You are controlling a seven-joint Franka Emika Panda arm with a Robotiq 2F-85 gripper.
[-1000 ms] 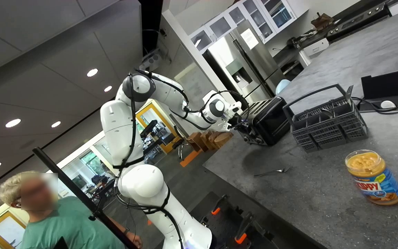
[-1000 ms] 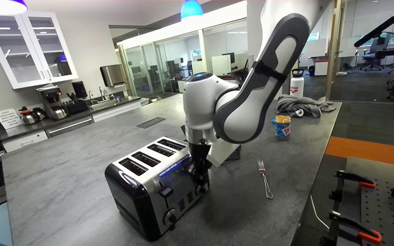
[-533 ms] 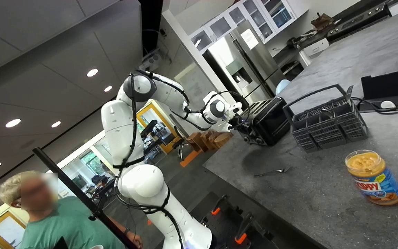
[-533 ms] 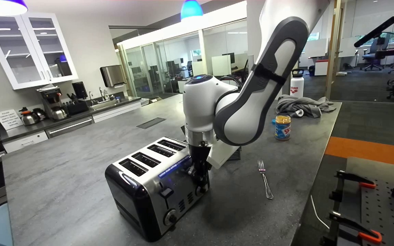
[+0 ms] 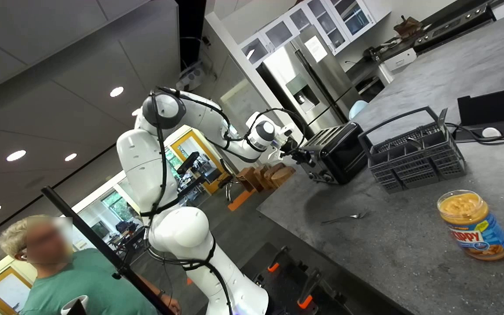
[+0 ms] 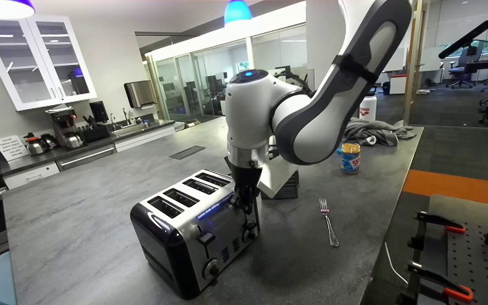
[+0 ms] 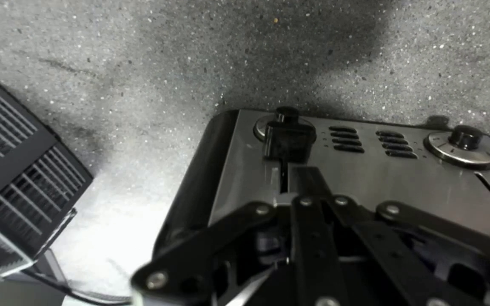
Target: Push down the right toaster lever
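Toaster [image 6: 193, 232]: claw [image 7: 306, 182], tips together, just above right lever [image 7: 291, 142] sitting low; contact unclear.

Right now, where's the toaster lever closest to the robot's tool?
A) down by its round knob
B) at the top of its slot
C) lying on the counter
A: in the wrist view, the lever sits by the round knob, bare slot on its other side.

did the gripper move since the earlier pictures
Yes, upward: in an exterior view, the gripper has risen relative to the toaster, which has stayed put.
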